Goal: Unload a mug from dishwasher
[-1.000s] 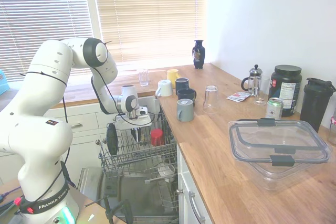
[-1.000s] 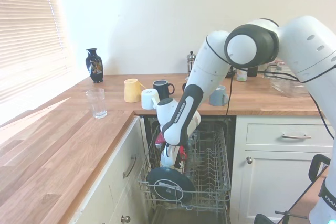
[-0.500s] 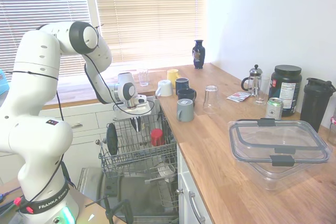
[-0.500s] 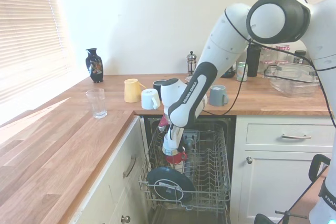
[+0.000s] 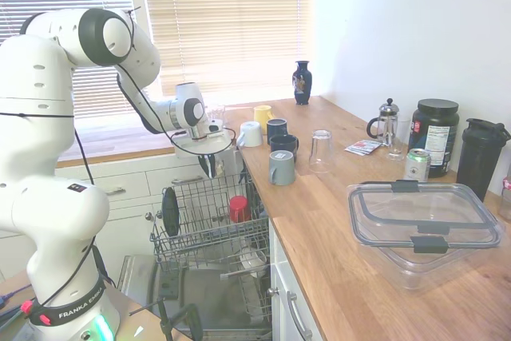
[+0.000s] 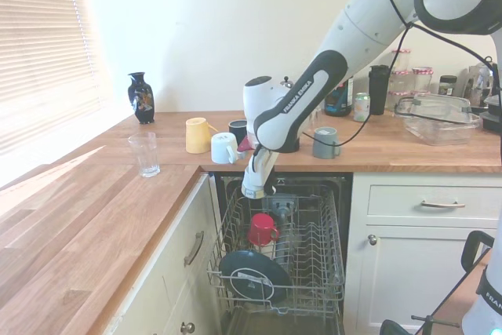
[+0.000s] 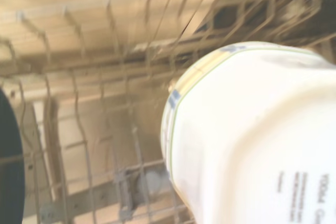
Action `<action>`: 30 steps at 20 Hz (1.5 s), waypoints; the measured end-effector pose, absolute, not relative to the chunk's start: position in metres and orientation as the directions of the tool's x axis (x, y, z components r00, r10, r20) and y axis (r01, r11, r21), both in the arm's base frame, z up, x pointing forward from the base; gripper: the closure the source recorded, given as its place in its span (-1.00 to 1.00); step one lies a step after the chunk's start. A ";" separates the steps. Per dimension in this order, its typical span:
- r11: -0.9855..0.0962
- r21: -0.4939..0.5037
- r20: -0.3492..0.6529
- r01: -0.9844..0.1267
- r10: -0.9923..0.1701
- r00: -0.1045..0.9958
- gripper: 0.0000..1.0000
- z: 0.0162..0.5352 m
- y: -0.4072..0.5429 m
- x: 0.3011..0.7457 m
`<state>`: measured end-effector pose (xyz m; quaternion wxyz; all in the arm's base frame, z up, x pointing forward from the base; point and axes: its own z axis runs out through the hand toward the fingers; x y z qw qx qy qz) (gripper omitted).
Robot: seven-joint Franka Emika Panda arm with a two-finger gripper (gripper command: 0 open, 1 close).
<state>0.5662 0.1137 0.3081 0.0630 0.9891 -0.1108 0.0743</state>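
Note:
My gripper (image 6: 254, 180) is shut on the white mug (image 6: 249, 191) and hangs above the dishwasher's pulled-out wire rack (image 6: 315, 260), about level with the counter edge. In the wrist view the mug (image 7: 252, 140) fills the near side, with small print on its underside and the rack's wires below it. In the first exterior view the gripper (image 5: 210, 165) is above the rack's (image 5: 209, 240) back part, and its dark fingers mostly hide the mug. A red cup (image 6: 261, 229) stands in the rack just below the gripper.
A dark plate (image 6: 251, 274) stands upright at the rack's front. On the counter right of the dishwasher stand a yellow mug (image 5: 263, 116), a white mug (image 5: 250, 134), two dark mugs (image 5: 281, 137), a grey mug (image 5: 280, 168) and an upturned glass (image 5: 321, 149). A plastic container (image 5: 423, 221) lies nearer.
The gripper has risen with the white mug from down among the rack's wires to above the rack, near counter height. The red cup now shows uncovered.

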 end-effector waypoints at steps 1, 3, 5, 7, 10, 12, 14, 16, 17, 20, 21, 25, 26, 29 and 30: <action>-0.964 0.106 0.166 -0.242 -0.223 0.961 1.00 0.317 0.110 0.571; -0.955 0.097 0.167 -0.281 -0.262 0.950 1.00 0.334 0.100 0.582; -0.944 0.089 0.174 -0.319 -0.300 0.938 1.00 0.352 0.086 0.595; -0.932 0.077 0.184 -0.355 -0.336 0.924 1.00 0.366 0.070 0.606; -0.917 0.069 0.178 -0.393 -0.376 0.909 1.00 0.370 0.054 0.617; -0.911 0.068 0.169 -0.407 -0.391 0.905 1.00 0.368 0.051 0.622; -0.901 0.065 0.163 -0.428 -0.414 0.896 1.00 0.364 0.055 0.622; -0.891 0.065 0.154 -0.449 -0.436 0.887 1.00 0.362 0.064 0.620; -0.886 0.063 0.151 -0.459 -0.446 0.882 1.00 0.363 0.069 0.619; -0.871 0.057 0.145 -0.488 -0.476 0.867 1.00 0.365 0.077 0.617; -0.866 0.055 0.143 -0.497 -0.486 0.862 1.00 0.366 0.077 0.617; -0.847 0.049 0.139 -0.530 -0.520 0.843 1.00 0.365 0.079 0.616; -0.843 0.048 0.138 -0.536 -0.526 0.840 1.00 0.366 0.080 0.616; -0.834 0.043 0.136 -0.551 -0.541 0.830 1.00 0.366 0.079 0.616; -0.830 0.041 0.135 -0.557 -0.548 0.826 1.00 0.366 0.078 0.616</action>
